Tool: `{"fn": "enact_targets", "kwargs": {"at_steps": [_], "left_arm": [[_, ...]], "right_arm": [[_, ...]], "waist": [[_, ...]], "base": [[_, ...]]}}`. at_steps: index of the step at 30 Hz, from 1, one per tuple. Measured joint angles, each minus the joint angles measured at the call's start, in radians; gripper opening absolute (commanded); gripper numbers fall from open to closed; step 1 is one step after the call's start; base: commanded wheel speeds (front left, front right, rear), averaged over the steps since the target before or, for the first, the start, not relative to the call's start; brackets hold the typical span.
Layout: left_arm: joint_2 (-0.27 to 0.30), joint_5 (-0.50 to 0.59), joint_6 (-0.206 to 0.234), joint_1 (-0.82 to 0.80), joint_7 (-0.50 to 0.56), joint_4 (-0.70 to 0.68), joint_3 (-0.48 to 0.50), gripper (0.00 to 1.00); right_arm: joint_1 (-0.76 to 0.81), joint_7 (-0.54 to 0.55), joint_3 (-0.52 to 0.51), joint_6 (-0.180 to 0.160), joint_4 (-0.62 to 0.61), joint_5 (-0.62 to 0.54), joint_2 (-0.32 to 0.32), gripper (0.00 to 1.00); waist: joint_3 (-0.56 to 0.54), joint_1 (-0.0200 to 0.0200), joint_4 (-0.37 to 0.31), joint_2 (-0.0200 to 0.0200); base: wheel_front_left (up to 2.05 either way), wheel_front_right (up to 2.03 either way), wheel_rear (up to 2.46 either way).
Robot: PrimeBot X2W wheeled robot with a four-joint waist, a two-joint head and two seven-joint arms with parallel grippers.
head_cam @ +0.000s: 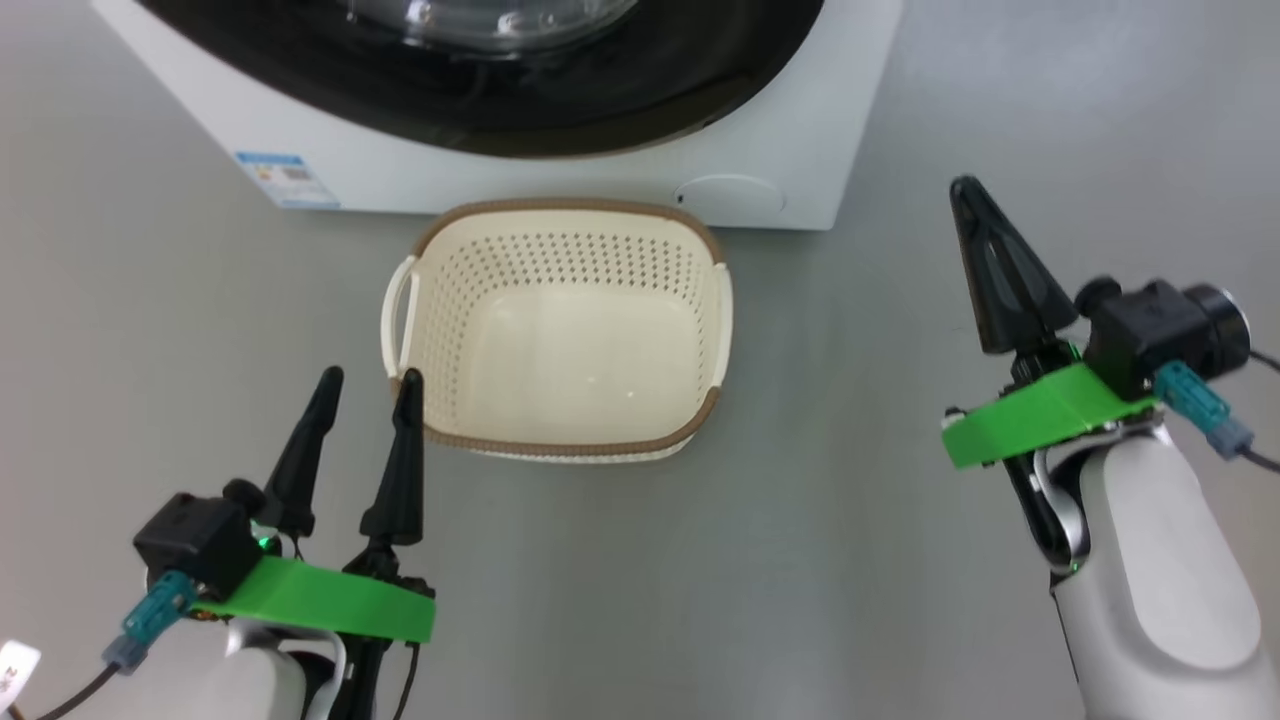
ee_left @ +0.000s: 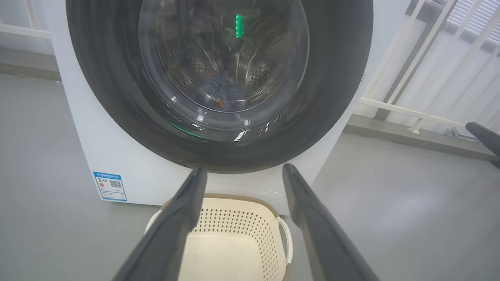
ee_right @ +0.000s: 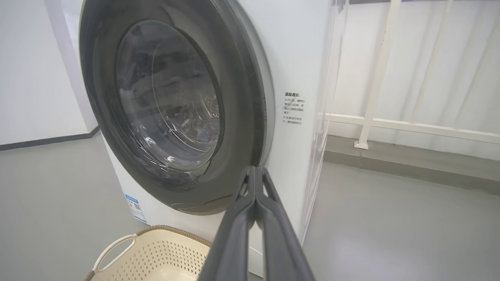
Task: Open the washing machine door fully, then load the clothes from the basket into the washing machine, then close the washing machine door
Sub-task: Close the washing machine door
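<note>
The washing machine (head_cam: 560, 180) stands ahead, and its door (ee_left: 332, 78) lies shut against the white front. Through the glass I see blue clothes (ee_left: 222, 91) lying at the bottom of the drum. On the floor before the machine sits the cream basket (head_cam: 570, 206), with nothing in it. My left gripper (head_cam: 370, 376) is open, its fingertips at the basket's near left corner and holding nothing. My right gripper (head_cam: 965, 185) is shut and empty, out to the right of the basket; in its own view (ee_right: 256, 168) it points at the door's lower right rim.
A blue label sticker (head_cam: 285, 178) marks the machine's lower left corner, and a round cover (head_cam: 728, 195) its lower right. A white railing (ee_left: 410, 113) and a raised ledge run along the right of the machine. Grey floor lies around the basket.
</note>
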Motion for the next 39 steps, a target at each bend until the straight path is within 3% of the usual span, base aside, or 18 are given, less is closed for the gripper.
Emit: {"fn": "enact_targets", "kwargs": {"at_steps": [9,26,27,28,29,39], "left_arm": [[0.003,0.015,0.0,0.058,0.0,0.003,0.036,1.0],[0.0,0.056,0.0,0.14,0.0,0.019,0.08,1.0],[-0.001,0.057,0.0,0.143,0.0,0.021,0.084,1.0],[-0.001,0.057,0.0,0.148,0.0,0.022,0.087,1.0],[-0.003,0.057,0.0,0.154,0.0,0.025,0.09,1.0],[-0.013,0.078,0.0,0.176,0.0,0.045,0.103,1.0]], "right_arm": [[0.181,0.0,-0.077,0.0,-0.078,0.027,0.049,0.0],[0.39,0.0,-0.099,0.0,-0.102,0.096,0.063,0.0],[0.396,0.0,-0.105,0.0,-0.102,0.099,0.063,0.13],[0.402,0.0,-0.108,0.0,-0.101,0.105,0.063,0.76],[0.407,0.0,-0.11,0.0,-0.096,0.106,0.063,1.0],[0.416,0.0,-0.114,0.0,-0.094,0.107,0.065,1.0]], "waist": [[-0.099,0.0,-0.067,0.0],[-0.216,0.0,-0.137,0.0],[-0.221,0.0,-0.139,0.0],[-0.226,0.0,-0.141,0.0],[-0.23,0.0,-0.143,0.0],[-0.26,0.0,-0.155,0.0]], "base": [[0.0,0.0,0.0],[0.0,0.0,0.0],[0.0,0.0,0.0],[0.0,0.0,0.0],[0.0,0.0,0.0],[0.0,0.0,0.0]]}}
